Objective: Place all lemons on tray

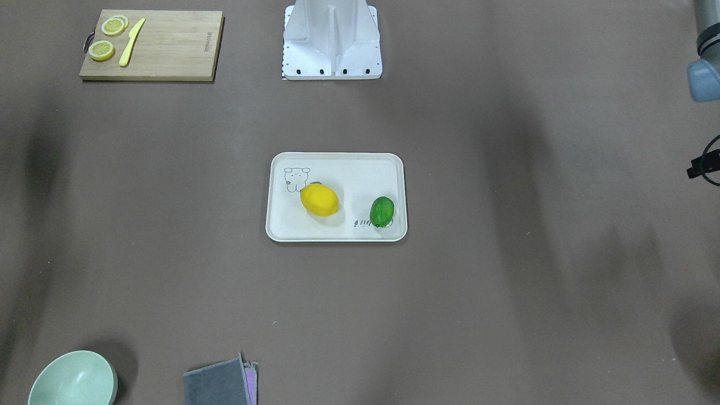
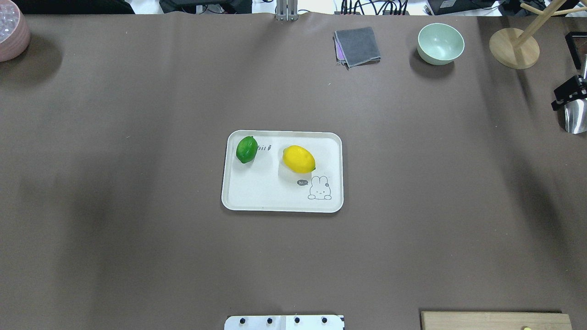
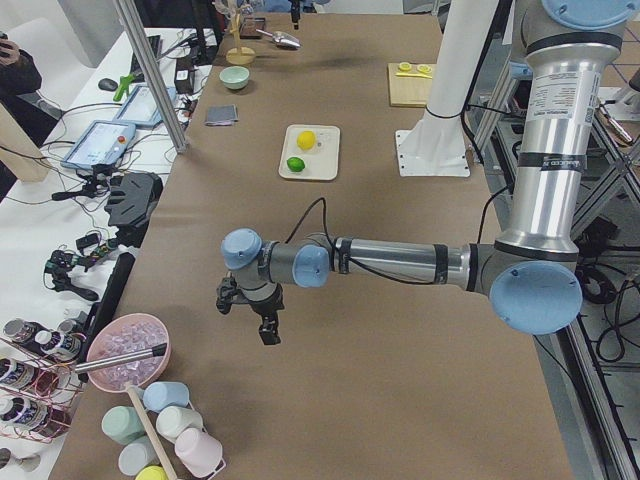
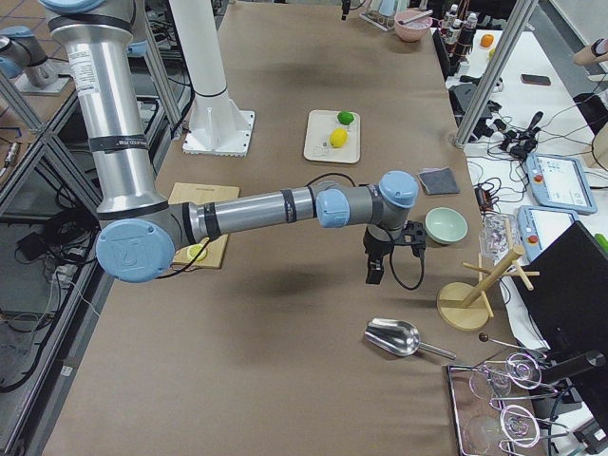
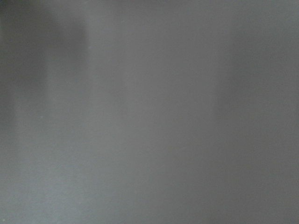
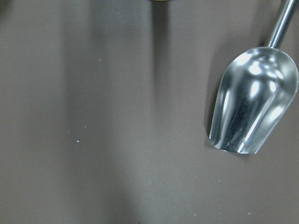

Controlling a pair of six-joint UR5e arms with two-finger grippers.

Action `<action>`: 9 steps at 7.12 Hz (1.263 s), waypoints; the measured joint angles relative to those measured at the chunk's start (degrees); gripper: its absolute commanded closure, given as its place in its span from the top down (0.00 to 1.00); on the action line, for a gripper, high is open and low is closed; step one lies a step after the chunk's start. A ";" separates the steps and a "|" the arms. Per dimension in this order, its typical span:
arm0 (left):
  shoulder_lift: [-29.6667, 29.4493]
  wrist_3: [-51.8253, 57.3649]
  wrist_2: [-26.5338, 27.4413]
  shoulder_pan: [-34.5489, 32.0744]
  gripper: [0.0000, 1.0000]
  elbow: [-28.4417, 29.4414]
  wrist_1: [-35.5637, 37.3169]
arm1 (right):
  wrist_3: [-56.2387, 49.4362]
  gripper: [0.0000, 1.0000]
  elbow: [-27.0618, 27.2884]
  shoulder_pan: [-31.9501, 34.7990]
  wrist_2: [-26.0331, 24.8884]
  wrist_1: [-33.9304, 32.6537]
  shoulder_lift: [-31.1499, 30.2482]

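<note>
Closest beneath the overhead camera sits the robot's white base plate [image 2: 284,322], cut by the lower edge. From that view's left comes a pink bowl [image 2: 11,32], half out of frame. Then, at the middle of the desk [image 2: 137,229], is the tray [image 2: 275,201]. On it the green lemon [image 2: 246,149] lies in the far left corner, hiding part of the script. The yellow lemon [image 2: 298,159] lies near the middle beside the rabbit drawing, apart from the green one. Further right are a folded grey cloth [image 2: 358,46], a pale green bowl [image 2: 440,43], a wooden stand [image 2: 513,48] and a steel scoop [image 2: 575,114] clipped by the frame.

The front-facing view shows the cutting board [image 1: 174,48] whole, bearing lemon slices [image 1: 101,50] and a yellow knife [image 1: 131,42]; overhead catches just its corner. Only the side views show the arms entire. The left arm [image 3: 400,262] is held out level near the pink bowl, its left gripper [image 3: 265,330] pointing down, clear of the surface. The right arm [image 4: 256,211] lies level too, its right gripper [image 4: 378,266] hanging between green bowl and scoop. Both pairs of fingers [image 3: 269,337] are spread wide. The left wrist view gives only blurred brown desk; the right wrist view shows the scoop's bowl, its handle cut off.
</note>
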 measured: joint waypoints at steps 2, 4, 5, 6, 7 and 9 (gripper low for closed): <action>1.08 8.98 -0.23 -7.39 0.98 2.15 3.40 | -5.22 0.99 -2.22 2.70 0.16 -1.97 0.46; 1.62 12.14 -0.12 -11.85 0.98 0.42 7.41 | -6.78 0.99 -4.35 5.00 1.13 -2.14 1.21; 2.44 11.94 0.01 -12.56 0.98 -1.59 8.41 | -6.78 0.99 -5.20 5.96 2.01 -2.10 1.46; 2.97 10.45 0.12 -12.79 0.98 -3.66 9.56 | -6.71 0.99 -5.57 6.48 2.36 -1.97 1.57; 3.21 8.86 0.14 -12.82 0.98 -5.65 11.12 | -6.67 0.99 -5.67 6.70 2.28 -1.79 1.60; 3.21 6.04 -0.02 -12.60 0.98 -8.56 13.78 | -6.48 0.99 -5.43 6.85 1.99 -1.59 1.57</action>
